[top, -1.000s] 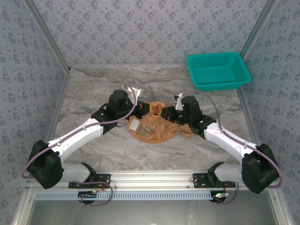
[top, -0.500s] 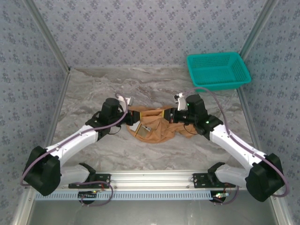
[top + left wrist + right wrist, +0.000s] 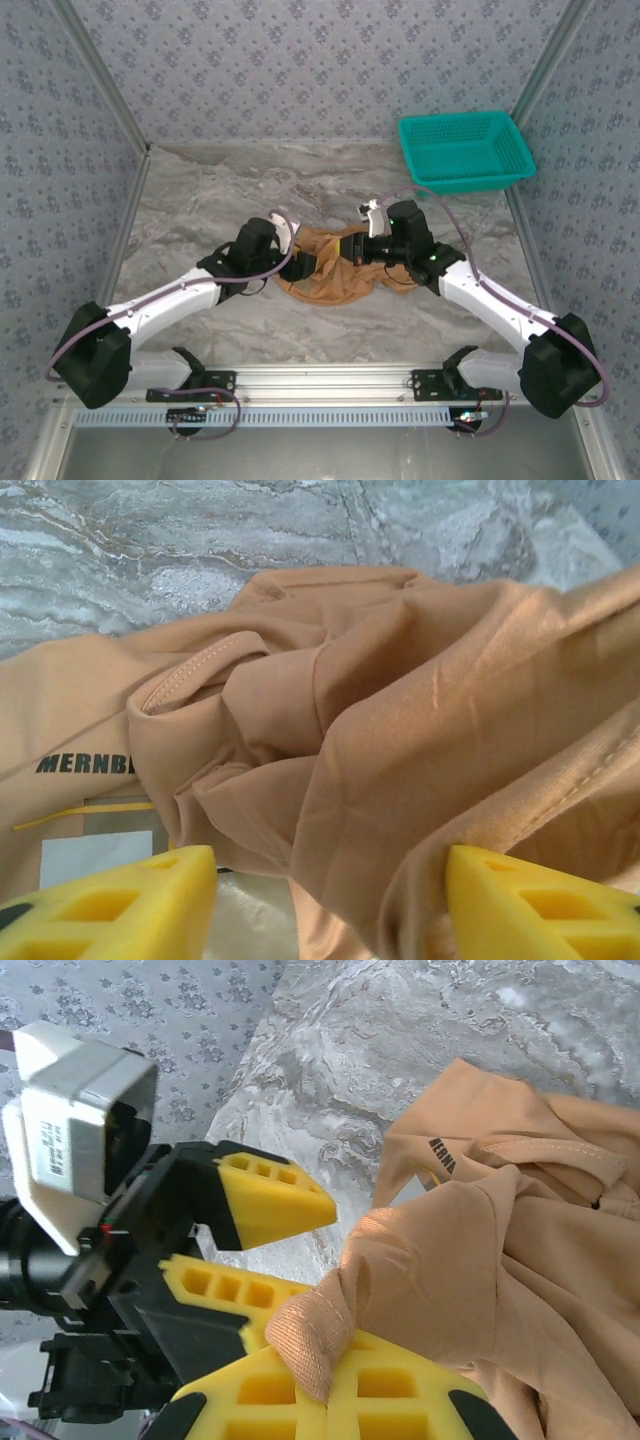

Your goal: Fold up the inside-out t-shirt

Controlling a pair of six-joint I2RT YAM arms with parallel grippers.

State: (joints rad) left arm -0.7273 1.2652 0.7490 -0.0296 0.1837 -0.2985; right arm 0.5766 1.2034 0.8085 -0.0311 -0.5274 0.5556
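mid-way across the grey marbled table [image 3: 200,190], between the arms: orange-tan soft fabric t-shirt [image 3: 335,275], bunched. judged light, limp and prone to slip, so grab it at a hem or seam, not the loose bulk. both arms reach in low. right end effector [image 3: 320,1385] clamped on a rolled shirt edge. left end effector [image 3: 330,875] has its jaws apart, gripping nothing, right at the cloth.

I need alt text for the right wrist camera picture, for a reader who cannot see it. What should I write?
The right gripper, its yellow jaws shut, pinches a fold of an orange-tan t-shirt that lies crumpled on a grey marbled table. Beside it, the left gripper faces the cloth with its jaws open.
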